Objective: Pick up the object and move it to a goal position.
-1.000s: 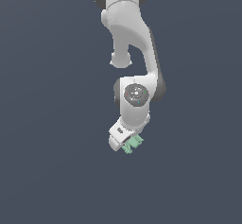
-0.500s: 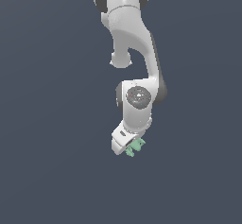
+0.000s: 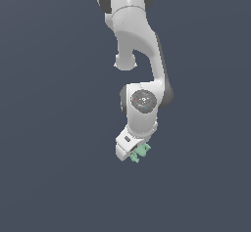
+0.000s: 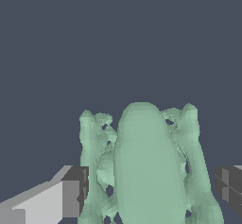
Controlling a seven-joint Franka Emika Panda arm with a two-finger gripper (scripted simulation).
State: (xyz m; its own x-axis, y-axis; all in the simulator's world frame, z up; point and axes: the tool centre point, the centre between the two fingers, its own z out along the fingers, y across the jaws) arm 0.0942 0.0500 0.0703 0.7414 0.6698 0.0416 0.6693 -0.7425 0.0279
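You face a flat slate-blue backdrop (image 3: 44, 177) — one even, dark tone from the exterior view's left to its right. The wrist view gives you the same colour — floor or wall, you cannot tell.

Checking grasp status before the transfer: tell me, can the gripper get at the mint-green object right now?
Yes, apparently: the mint-green object already sits between the gripper's fingers, one on each side, nothing else near. Whether the pads truly press it is unclear.

A bare simulated scene: flat dark slate-blue backdrop (image 3: 49, 128) everywhere.
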